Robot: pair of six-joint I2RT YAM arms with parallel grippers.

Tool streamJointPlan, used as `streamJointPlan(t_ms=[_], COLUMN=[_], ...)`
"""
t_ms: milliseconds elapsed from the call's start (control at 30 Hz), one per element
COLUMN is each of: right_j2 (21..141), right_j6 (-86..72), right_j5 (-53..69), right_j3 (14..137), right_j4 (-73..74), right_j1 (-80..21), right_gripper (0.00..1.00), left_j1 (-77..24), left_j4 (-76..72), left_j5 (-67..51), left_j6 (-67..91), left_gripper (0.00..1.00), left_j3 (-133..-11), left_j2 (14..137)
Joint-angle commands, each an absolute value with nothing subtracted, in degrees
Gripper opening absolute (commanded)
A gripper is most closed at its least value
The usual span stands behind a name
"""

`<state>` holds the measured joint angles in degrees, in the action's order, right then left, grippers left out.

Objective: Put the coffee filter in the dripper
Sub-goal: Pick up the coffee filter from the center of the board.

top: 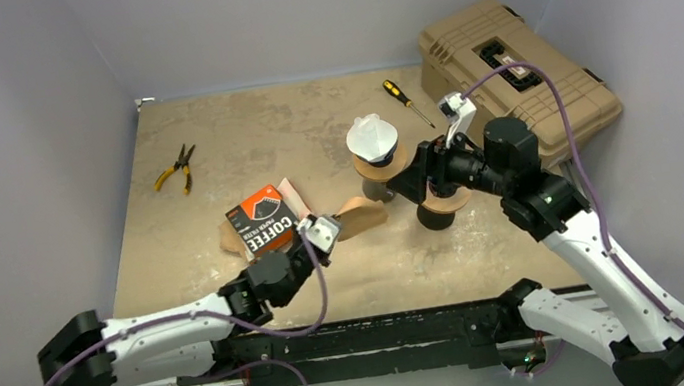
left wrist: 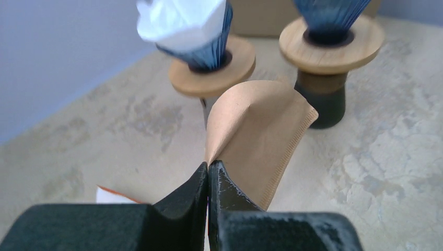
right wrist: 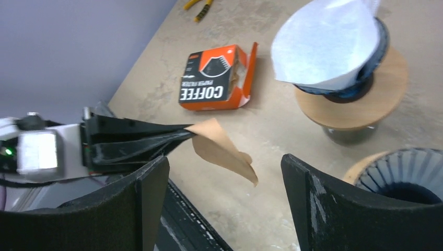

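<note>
My left gripper (left wrist: 209, 166) is shut on a brown paper coffee filter (left wrist: 258, 133), held above the table; the filter also shows in the top view (top: 361, 215) and the right wrist view (right wrist: 222, 149). Two blue drippers stand on wooden rings over dark bases. The far one (top: 376, 153) holds a white filter (right wrist: 326, 42). The near one (top: 442, 201) is empty and partly hidden by my right arm; its ribbed cone shows in the right wrist view (right wrist: 405, 180). My right gripper (right wrist: 224, 178) is open and empty, its jaws wide, facing the brown filter beside the empty dripper.
An orange coffee filter box (top: 261, 221) lies open left of the drippers. Yellow-handled pliers (top: 176, 168) lie at the far left. A screwdriver (top: 406, 101) and a tan tool case (top: 512, 63) sit at the back right.
</note>
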<state>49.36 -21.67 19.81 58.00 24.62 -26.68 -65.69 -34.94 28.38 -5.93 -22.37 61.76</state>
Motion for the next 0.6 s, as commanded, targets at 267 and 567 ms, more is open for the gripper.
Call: streamJointPlan(t_ms=[267, 567], right_j2=[53.0, 51.7], right_j6=[-23.9, -24.6], right_j5=[45.3, 55.7], right_j3=[55.3, 51.3], right_j4=[13.0, 7.2], right_j1=[-26.7, -26.7], right_gripper=[0.79, 0.57], left_j1=[-65.8, -65.8], left_j4=[-28.8, -28.7], left_j5=[5.6, 4.2], left_j6=[-31.5, -32.1], left_gripper=[0.0, 0.0], left_j3=[-21.1, -21.8], left_j2=[38.6, 37.1])
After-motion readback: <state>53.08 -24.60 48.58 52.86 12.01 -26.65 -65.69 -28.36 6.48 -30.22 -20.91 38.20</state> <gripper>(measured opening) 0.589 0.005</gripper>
